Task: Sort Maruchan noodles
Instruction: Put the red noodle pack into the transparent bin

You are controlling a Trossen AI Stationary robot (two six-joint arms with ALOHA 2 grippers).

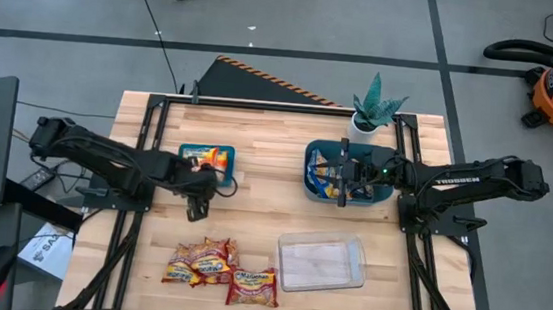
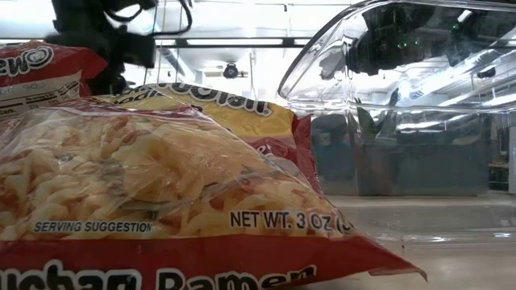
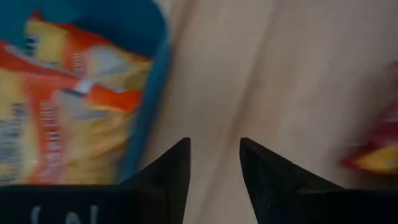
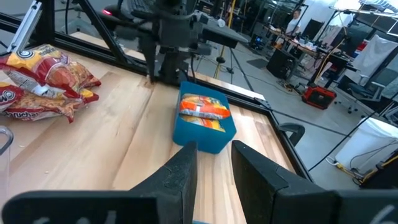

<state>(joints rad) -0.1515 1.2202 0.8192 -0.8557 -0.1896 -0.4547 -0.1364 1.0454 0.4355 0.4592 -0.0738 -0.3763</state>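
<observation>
Several red-and-yellow Maruchan packets (image 1: 214,268) lie in a loose pile near the table's near edge; they fill the low view (image 2: 145,185). An orange packet (image 1: 210,155) lies in the left teal bin (image 1: 188,151), also shown in the left wrist view (image 3: 56,106) and the right wrist view (image 4: 202,109). Blue-and-yellow packets (image 1: 327,179) sit in the right teal bin (image 1: 313,163). My left gripper (image 1: 198,206) (image 3: 214,144) hovers open and empty over bare wood just near of the left bin. My right gripper (image 1: 340,184) (image 4: 214,152) is open and empty above the right bin.
A clear plastic container (image 1: 320,261) (image 2: 403,105) stands to the right of the pile. A potted plant (image 1: 373,108) stands at the far edge behind the right bin. Bare wood lies between the two bins and between the bins and the pile.
</observation>
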